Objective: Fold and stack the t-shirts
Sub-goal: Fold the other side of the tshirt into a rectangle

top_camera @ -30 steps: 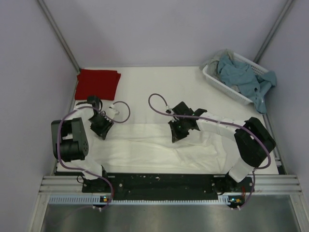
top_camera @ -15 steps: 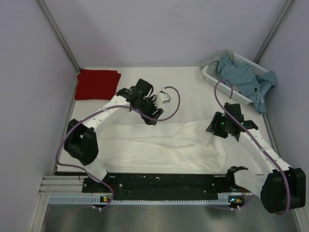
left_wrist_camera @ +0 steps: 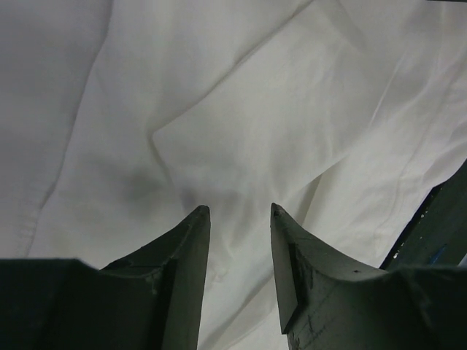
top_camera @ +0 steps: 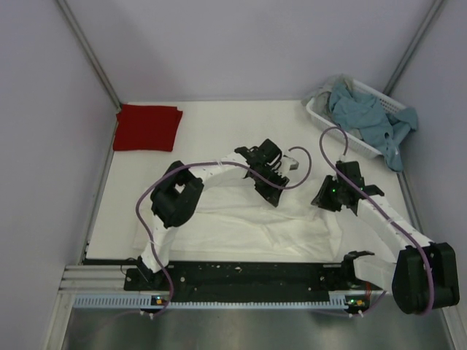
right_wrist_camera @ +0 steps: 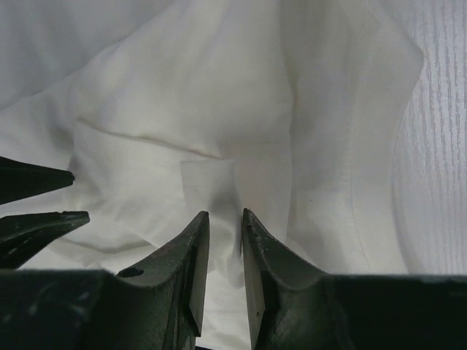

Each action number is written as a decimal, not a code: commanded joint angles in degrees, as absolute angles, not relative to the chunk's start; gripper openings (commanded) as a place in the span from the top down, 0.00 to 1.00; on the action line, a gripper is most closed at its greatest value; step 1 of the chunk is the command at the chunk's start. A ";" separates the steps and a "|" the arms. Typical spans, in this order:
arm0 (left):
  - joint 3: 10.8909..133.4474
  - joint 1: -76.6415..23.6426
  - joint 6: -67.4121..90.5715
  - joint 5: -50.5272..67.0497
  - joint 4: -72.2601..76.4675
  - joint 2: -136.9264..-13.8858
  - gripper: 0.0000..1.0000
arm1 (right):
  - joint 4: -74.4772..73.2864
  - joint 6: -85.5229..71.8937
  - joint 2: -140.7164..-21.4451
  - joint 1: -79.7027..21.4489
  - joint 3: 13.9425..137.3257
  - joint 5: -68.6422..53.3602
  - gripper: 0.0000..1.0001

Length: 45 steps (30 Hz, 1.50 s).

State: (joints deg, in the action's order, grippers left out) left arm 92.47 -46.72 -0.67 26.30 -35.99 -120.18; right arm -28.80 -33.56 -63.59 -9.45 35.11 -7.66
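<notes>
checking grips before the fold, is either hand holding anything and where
Left hand holds nothing, open over the white t-shirt; right hand cannot be told.

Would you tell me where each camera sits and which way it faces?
Top: above and behind the bases, looking down on table, left arm, right arm, white shirt, red shirt, basket.
Left wrist: on the left arm, facing down at the white shirt; own jaws below.
Right wrist: on the right arm, facing the same shirt; own jaws below.
Shared: all three show the white shirt.
</notes>
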 commanded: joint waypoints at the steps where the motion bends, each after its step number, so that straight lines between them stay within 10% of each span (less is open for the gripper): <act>1: 94.04 -47.99 0.79 24.62 -34.19 -121.11 0.61 | -24.79 -32.70 -63.63 -9.14 34.37 -8.61 0.78; 19: 95.19 -48.16 -0.26 16.07 -35.16 -123.22 0.63 | -24.26 -31.12 -65.04 -9.05 33.84 -9.14 0.87; 32: 95.62 -49.57 -1.14 18.45 -36.74 -123.66 0.80 | -25.49 -31.03 -65.13 -8.61 34.10 -8.00 1.00; 35: 95.98 -50.10 -1.93 16.36 -36.83 -123.49 1.00 | -26.19 -30.68 -64.25 -8.53 34.36 -7.65 1.00; 45: 90.89 -50.10 -4.39 13.89 -35.25 -113.65 1.00 | -32.16 -30.94 -60.38 -8.17 35.60 -6.94 1.00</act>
